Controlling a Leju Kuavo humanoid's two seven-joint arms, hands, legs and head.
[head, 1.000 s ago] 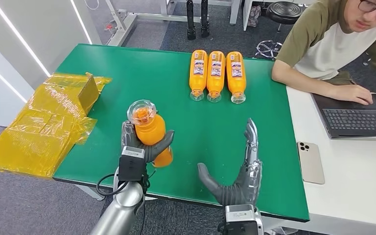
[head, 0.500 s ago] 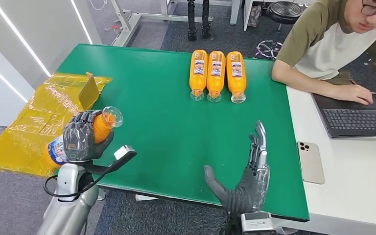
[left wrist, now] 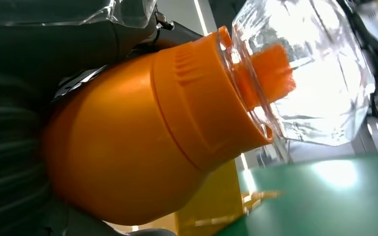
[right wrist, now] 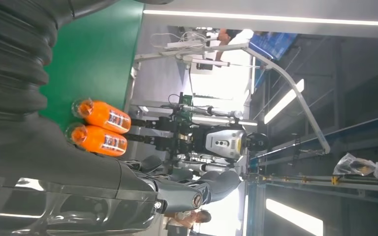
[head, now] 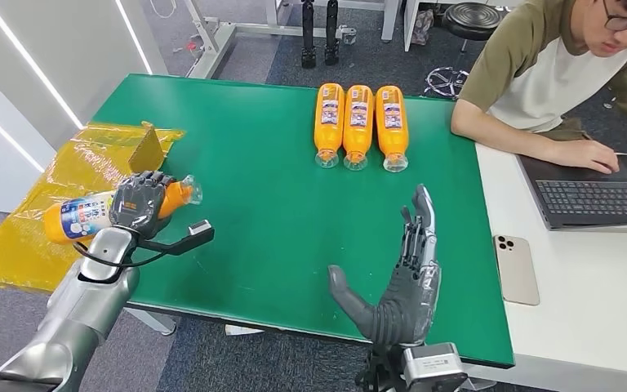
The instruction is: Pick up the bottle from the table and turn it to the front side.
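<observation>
Gripping the smooth orange plastic bottle point(head: 90, 214) sideways, clear faceted cap point(head: 192, 191) toward the green table point(head: 286, 196), the left hand point(head: 140, 202) wrapped it; the right hand point(head: 404, 282) stood open, empty.

Robotics lab: another humanoid robot point(right wrist: 225, 142) on metal rig point(right wrist: 275, 83), green test table point(head: 294, 188), laptop point(head: 596, 200) desk.

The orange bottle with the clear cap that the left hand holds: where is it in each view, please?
Head view: the orange bottle with clear cap lies sideways in the left hand, over the table's left edge.
Left wrist view: its orange shoulder and cap take up most of the picture.
Right wrist view: not in it.
Shared landmark: the green table, also at and.
</observation>
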